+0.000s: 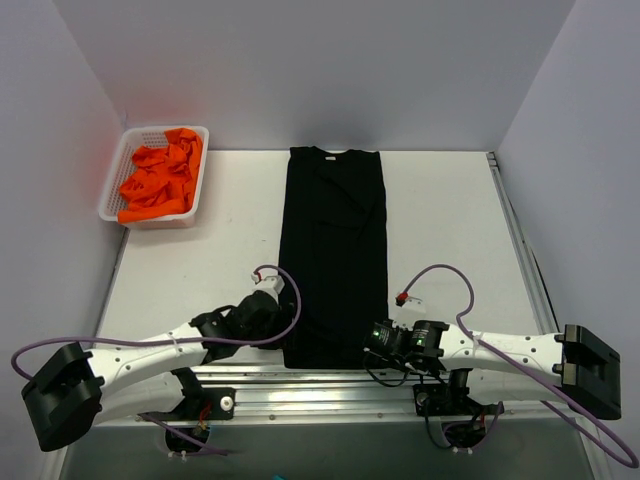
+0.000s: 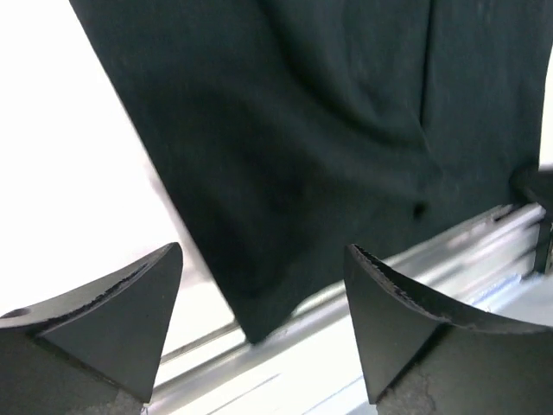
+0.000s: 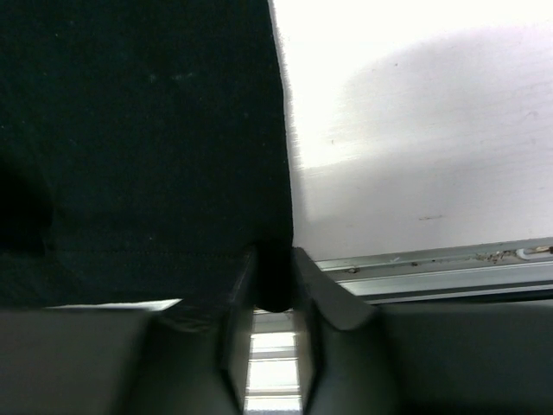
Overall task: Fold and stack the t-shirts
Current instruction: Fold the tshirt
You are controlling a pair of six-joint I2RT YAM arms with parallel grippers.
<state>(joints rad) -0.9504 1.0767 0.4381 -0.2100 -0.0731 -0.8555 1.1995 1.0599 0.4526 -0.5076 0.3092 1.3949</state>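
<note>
A black t-shirt (image 1: 335, 250) lies as a long narrow strip down the middle of the table, collar at the far end. My left gripper (image 1: 283, 322) is open just off the shirt's near left corner (image 2: 259, 324), which shows between its fingertips (image 2: 138, 294) untouched. My right gripper (image 1: 372, 340) is shut on the shirt's near right corner (image 3: 275, 281), the cloth pinched between its fingers (image 3: 324, 298). Several bright orange t-shirts (image 1: 160, 178) lie crumpled in a basket at the far left.
The white mesh basket (image 1: 118, 188) stands at the far left of the table. An aluminium rail (image 1: 330, 380) runs along the near table edge, also in the wrist views (image 3: 449, 264). Purple cables loop over both arms.
</note>
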